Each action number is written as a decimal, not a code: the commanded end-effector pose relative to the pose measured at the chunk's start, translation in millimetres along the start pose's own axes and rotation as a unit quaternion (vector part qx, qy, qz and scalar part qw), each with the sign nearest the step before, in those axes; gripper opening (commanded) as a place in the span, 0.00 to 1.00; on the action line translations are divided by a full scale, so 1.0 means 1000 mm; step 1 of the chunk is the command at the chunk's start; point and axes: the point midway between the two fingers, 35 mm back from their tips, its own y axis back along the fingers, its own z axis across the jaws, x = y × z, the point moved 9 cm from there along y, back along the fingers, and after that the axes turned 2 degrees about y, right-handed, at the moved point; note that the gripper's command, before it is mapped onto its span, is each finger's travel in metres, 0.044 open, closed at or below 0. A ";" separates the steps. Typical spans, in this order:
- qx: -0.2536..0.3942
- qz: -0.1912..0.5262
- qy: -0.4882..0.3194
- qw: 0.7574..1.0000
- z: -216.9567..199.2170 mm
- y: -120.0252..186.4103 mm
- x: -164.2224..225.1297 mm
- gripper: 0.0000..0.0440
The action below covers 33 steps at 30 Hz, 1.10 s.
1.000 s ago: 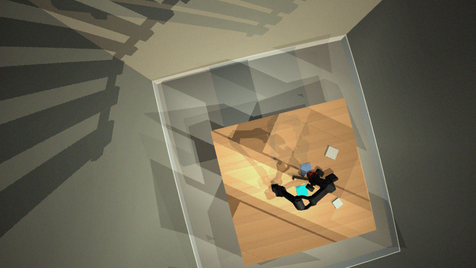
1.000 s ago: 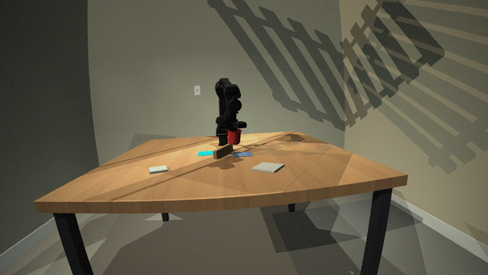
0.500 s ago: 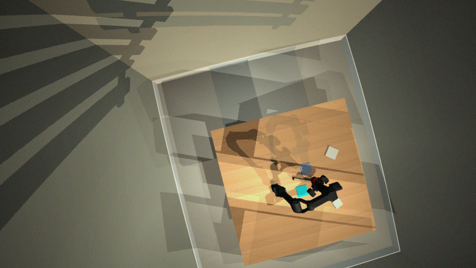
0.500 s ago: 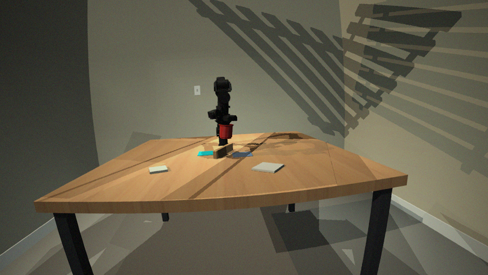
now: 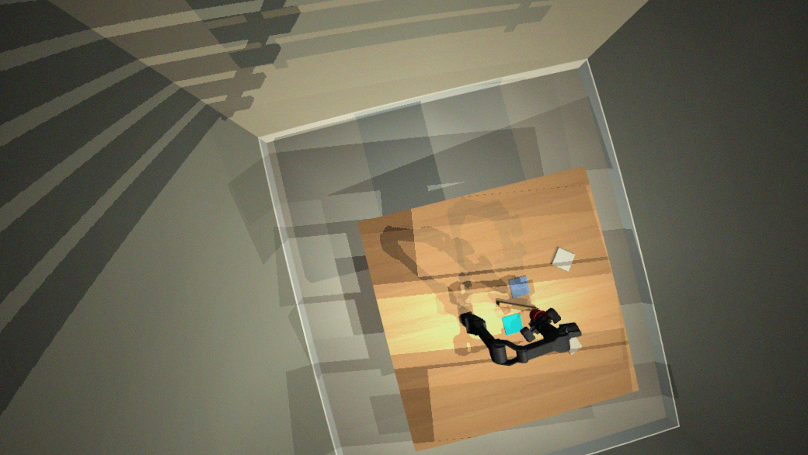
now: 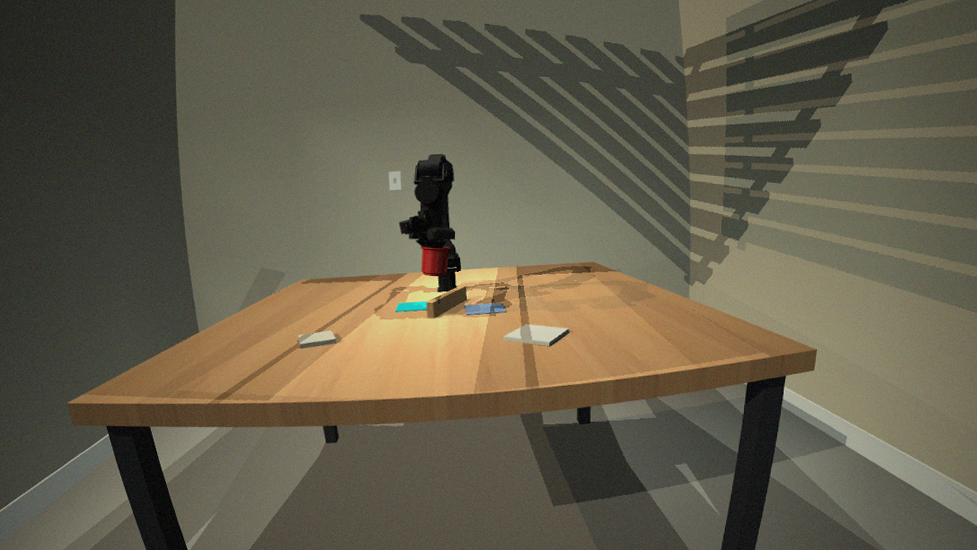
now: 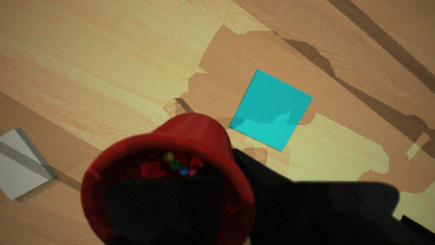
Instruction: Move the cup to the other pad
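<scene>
A red cup is held up off the table, near the middle of the outside view. It looks upright there. Its wall is pinched by the gripper, which is shut almost all the way. One finger is seen inside the cup in the close-up view, and one outside it.

Some little marbles can be seen in the cup: yellow, green and blue ones. How many are in there cannot be told.

In the close-up, the bright blue-green pad is seen up and to the right of the cup. No part of it is touched by the cup. The blue pad is seen to the right of the wooden bar in the outside view, with the blue-green pad to the left.

In that same view, a small white block is seen lower left, and a flat white tile is seen right of the middle.
</scene>
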 end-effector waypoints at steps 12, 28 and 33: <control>-0.011 -0.023 -0.043 0.999 -0.028 -0.010 -0.020 0.00; -0.010 -0.032 -0.081 0.996 -0.056 -0.041 -0.025 0.00; -0.009 -0.031 -0.089 0.996 -0.064 -0.052 -0.022 0.00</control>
